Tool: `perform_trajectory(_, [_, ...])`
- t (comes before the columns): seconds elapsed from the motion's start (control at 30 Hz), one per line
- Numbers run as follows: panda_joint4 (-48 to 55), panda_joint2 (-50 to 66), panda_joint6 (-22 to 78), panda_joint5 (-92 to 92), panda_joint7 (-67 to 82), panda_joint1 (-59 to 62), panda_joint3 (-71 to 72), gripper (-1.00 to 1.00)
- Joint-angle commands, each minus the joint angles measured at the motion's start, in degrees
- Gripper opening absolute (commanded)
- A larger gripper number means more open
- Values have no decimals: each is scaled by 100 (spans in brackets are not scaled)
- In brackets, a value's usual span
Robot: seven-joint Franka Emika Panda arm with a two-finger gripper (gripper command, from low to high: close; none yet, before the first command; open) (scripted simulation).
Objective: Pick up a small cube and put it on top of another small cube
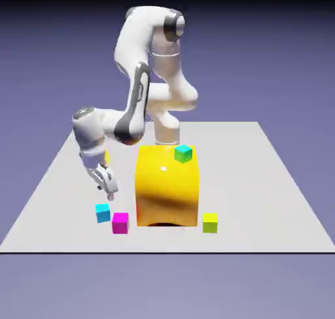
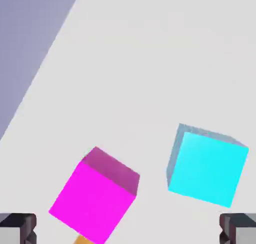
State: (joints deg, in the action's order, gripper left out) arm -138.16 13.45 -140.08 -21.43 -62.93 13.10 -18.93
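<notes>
Early approach: gripper (image 2: 128,228), jaws spread and empty, hovers near the tiny cyan cube (image 2: 206,167); the tiny lime cube (image 1: 209,222) sits unstacked on the worktop (image 1: 275,200).

The big yellow block (image 1: 167,187) shines glossy, a bright highlight and darker streaks across its front face. The arm (image 1: 141,69) wears smooth white shells with a soft sheen and grey joint caps. The table (image 1: 275,200) looks flat matt pale grey. Cyan cube (image 2: 206,167) and magenta cube (image 2: 95,195): smooth, evenly coloured, matt faces. Fingertips (image 2: 17,228) read dull dark grey.
</notes>
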Motion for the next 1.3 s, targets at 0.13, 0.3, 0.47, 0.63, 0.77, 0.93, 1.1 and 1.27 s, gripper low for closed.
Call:
perform_trajectory(0.13, [183,749,-116,-497,96,222,104,0])
perform_trajectory(0.3, [205,1273,-574,-929,405,377,410,-100])
perform_trajectory(0.47, [158,339,314,-146,-30,9,-122,-100])
perform_trajectory(0.63, [654,-67,1137,-215,600,-1022,-53,-100])
perform_trajectory(0.77, [863,-269,1568,383,1502,-1830,505,-100])
perform_trajectory(0.93, [970,-413,1920,1414,2747,-2718,1409,-100])
perform_trajectory(1.1, [669,-207,1692,2599,3670,-2969,2419,-100])
perform_trajectory(1.27, [470,295,527,3321,3136,-2503,2723,-100])
